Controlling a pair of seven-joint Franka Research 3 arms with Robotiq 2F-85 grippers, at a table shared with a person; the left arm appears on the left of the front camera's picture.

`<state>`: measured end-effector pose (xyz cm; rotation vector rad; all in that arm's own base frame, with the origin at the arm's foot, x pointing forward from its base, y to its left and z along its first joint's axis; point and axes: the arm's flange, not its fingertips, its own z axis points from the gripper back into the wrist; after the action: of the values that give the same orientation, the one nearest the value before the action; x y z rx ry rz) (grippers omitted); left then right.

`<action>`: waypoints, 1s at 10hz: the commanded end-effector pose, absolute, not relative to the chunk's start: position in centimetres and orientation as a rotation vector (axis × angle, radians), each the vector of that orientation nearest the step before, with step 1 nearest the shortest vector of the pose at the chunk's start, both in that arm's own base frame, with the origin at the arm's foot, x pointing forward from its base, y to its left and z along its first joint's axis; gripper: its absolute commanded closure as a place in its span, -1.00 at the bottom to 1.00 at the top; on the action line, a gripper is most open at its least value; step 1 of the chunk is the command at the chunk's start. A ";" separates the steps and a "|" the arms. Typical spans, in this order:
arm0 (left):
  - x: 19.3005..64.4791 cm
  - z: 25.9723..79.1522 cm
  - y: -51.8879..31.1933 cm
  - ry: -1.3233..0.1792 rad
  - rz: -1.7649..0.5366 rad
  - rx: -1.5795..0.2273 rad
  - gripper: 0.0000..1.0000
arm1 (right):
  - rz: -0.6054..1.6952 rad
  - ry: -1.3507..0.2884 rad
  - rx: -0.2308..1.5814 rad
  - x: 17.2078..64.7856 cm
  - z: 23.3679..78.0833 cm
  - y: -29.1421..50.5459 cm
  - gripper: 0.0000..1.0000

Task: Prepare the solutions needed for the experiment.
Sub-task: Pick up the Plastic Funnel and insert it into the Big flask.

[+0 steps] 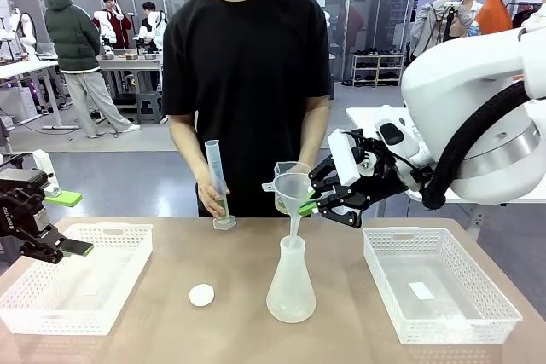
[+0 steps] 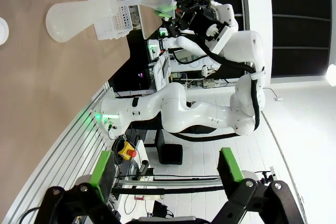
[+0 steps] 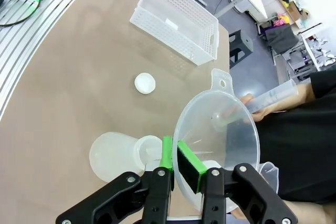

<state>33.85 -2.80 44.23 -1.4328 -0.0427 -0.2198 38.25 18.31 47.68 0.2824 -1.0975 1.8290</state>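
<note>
One funnel (image 1: 293, 186) pinched by right gripper (image 3: 174, 159) over flask (image 1: 291, 284), left gripper (image 2: 166, 169) wide, empty.

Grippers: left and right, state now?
Left gripper: open, holding nothing.
Right gripper: shut on the rim of the clear plastic funnel held over the translucent conical flask.

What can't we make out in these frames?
Solution level in the beaker: front view, the funnel covers most of it; right wrist view, the right gripper and the bottom edge cut it off.
Graduated cylinder marks: too small in front view, blurred in right wrist view.
Flask contents: cloudy wall, cannot tell.
White slip in the right basket: too small to read.
</note>
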 end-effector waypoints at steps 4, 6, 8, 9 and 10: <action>33.7 44.3 -2.6 -0.040 -0.233 -1.438 -1.00 | 1.811 -1.087 0.301 39.8 45.0 19.0 0.88; 33.7 44.3 -2.6 -0.040 -0.233 -1.438 -1.00 | 1.797 -1.058 0.307 39.8 44.1 19.0 0.88; 33.7 44.3 -2.6 -0.040 -0.233 -1.438 -1.00 | 1.784 -1.047 0.306 39.9 43.4 18.9 0.88; 33.7 44.3 -2.6 -0.040 -0.233 -1.438 -1.00 | 1.773 -1.044 0.311 40.0 43.1 18.9 0.88; 33.7 44.3 -2.6 -0.040 -0.233 -1.438 -1.00 | 1.763 -1.054 0.323 40.1 42.9 18.9 0.81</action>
<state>33.85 -2.80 44.22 -1.4328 -0.0427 -0.2198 39.77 18.60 43.59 0.3317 -1.0233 1.7781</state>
